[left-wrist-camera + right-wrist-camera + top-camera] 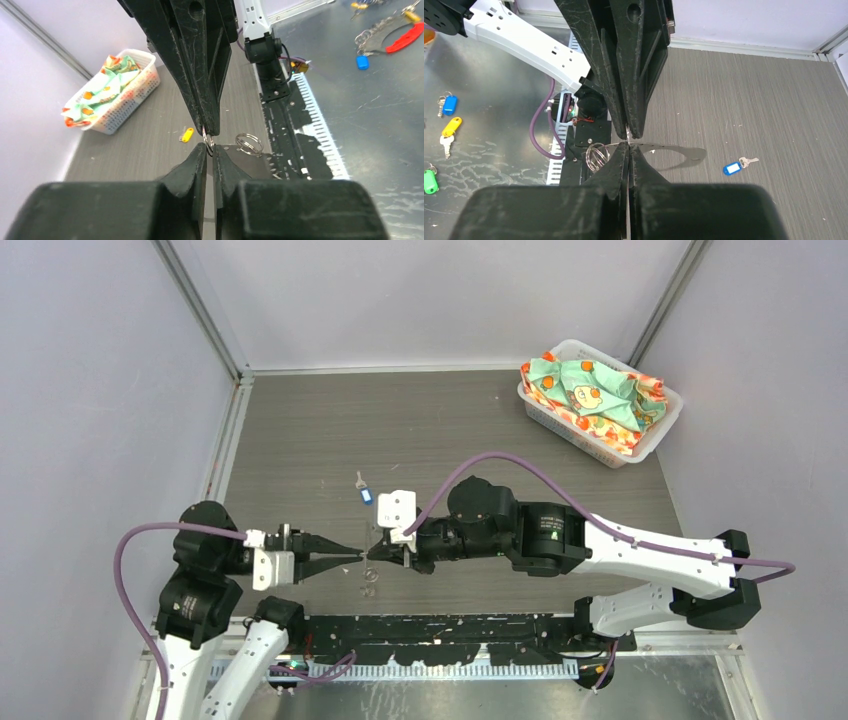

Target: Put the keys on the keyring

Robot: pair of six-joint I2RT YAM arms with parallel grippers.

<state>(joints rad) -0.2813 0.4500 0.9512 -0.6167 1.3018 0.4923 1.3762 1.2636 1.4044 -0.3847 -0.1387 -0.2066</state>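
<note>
Tip to tip, your left gripper (352,557) is opening and right gripper (377,553) is clamped closed on the keyring (208,143), a thin silver wire loop, above the table's (450,430) near middle; blue key (366,496) and yellow key (187,135) lie just beyond.

Right claw (373,552) nose-to-nose with left claw (357,556); open tabletop (400,420) beyond, basket (662,432) far right.

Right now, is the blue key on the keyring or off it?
Off. The blue key lies alone on the table, clearly apart from the keyring, which is gripped elsewhere.
</note>
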